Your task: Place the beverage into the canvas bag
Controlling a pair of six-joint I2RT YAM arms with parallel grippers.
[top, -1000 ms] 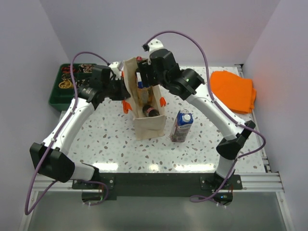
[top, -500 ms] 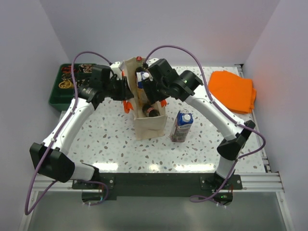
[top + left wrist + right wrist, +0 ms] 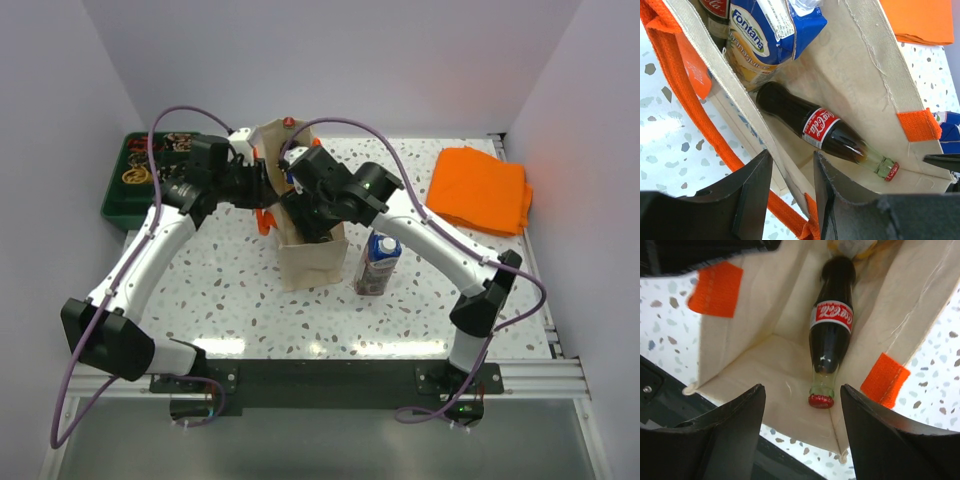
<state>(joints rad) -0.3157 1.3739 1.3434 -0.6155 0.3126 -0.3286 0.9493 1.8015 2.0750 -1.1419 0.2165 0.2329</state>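
The glass bottle [image 3: 790,107] lying inside the canvas bag [image 3: 865,60] wears a red label with "Coca-Cola" in white script. Beside its base, deeper in the bag, a blue carton [image 3: 765,35] reads "fontana", with a smaller, partly cut word ending in "juice" beneath. A second bottle [image 3: 715,17] by the bag's far corner shows part of a similar red label.

Tall beige canvas tote bag with orange handles [image 3: 305,265]: quantity one.
Dark glass cola bottles with red labels: quantity two, a fully visible bottle [image 3: 825,131] and a partly visible bottle [image 3: 715,10].
Blue-and-white beverage cartons: quantity two, a bagged carton [image 3: 765,40] and a table carton [image 3: 378,262].
Folded orange cloth [image 3: 480,188]: one.
Dark green tray [image 3: 115,205]: one.
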